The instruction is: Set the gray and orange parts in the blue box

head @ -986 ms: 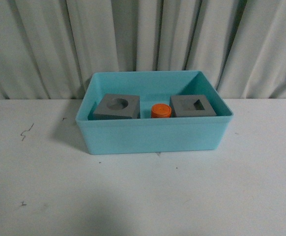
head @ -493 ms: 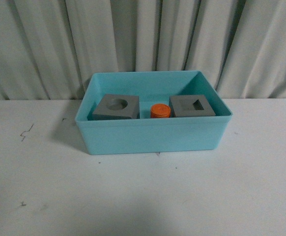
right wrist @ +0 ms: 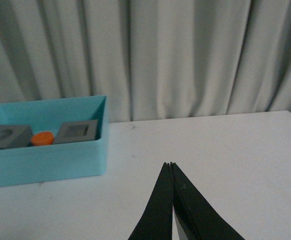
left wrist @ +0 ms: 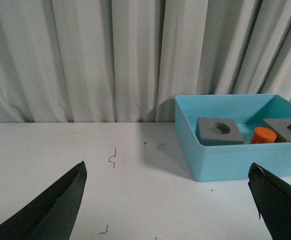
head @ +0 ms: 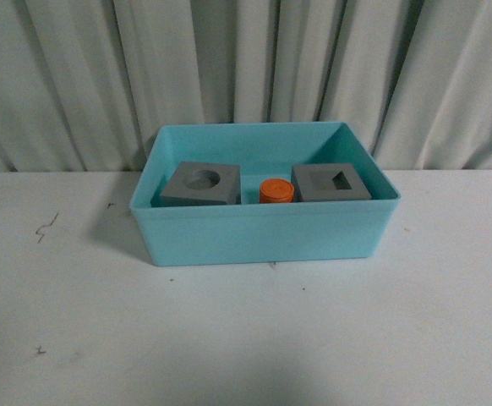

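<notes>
gray cubes [head: 200, 183], orange cylinder [head: 276, 190], in blue box [head: 263, 237]

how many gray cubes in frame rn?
2, both inside the light blue plastic bin: the matte gray cube with the round recess at its left, the one with the rectangular recess at its right. None visible elsewhere.

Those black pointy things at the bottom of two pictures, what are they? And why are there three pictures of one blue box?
They are a robot's grippers, its pinching hands. The robot has two arms, each with a camera on its wrist, and a third camera on its body. The body camera shows the blue box on a white table, holding two gray cubes and an orange cylinder between them. The left wrist camera sees its left gripper wide open. The right wrist camera sees its right gripper pinched shut. Neither holds anything.
</notes>
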Robot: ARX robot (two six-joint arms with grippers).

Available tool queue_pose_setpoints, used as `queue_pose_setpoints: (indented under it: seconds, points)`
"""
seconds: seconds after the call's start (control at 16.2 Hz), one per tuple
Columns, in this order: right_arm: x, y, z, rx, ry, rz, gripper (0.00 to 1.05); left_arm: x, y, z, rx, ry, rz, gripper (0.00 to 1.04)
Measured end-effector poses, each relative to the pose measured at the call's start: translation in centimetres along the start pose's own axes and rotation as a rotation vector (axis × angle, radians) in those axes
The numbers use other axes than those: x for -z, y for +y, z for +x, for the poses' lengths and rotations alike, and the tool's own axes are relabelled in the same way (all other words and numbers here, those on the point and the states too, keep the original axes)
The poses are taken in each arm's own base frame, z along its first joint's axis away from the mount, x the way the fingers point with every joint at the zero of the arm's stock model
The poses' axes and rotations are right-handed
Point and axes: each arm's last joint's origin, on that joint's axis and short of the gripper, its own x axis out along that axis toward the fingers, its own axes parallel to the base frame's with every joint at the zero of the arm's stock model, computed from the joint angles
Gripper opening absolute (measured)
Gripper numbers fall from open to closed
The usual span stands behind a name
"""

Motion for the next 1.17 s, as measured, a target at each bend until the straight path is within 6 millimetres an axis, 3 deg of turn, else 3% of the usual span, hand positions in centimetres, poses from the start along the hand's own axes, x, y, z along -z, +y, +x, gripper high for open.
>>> queue_pose_setpoints:
  seconds: [0.49,0.55,0.92,0.99,1.17]
  points:
    - [0.01,0.06,0.0,-0.023,0.001,0.0,0.02,0.0,0.0,0.0,0.0,0.0,0.0,0.98]
    - [0.01,0.06,0.0,-0.023,0.001,0.0,0.11,0.0,0.0,0.0,0.0,0.0,0.0,0.98]
    - [0.01,0.06,0.0,-0.023,0.001,0.0,0.93,0.0,0.0,0.0,0.0,0.0,0.0,0.98]
    - [0.01,0.06,0.0,-0.023,0.001,0.0,1.0,0.0,0.0,0.0,0.0,0.0,0.0,0.98]
    - [0.01,0.06,0.0,-0.023,0.001,0.0,0.98,0.0,0.0,0.0,0.0,0.0,0.0,0.98]
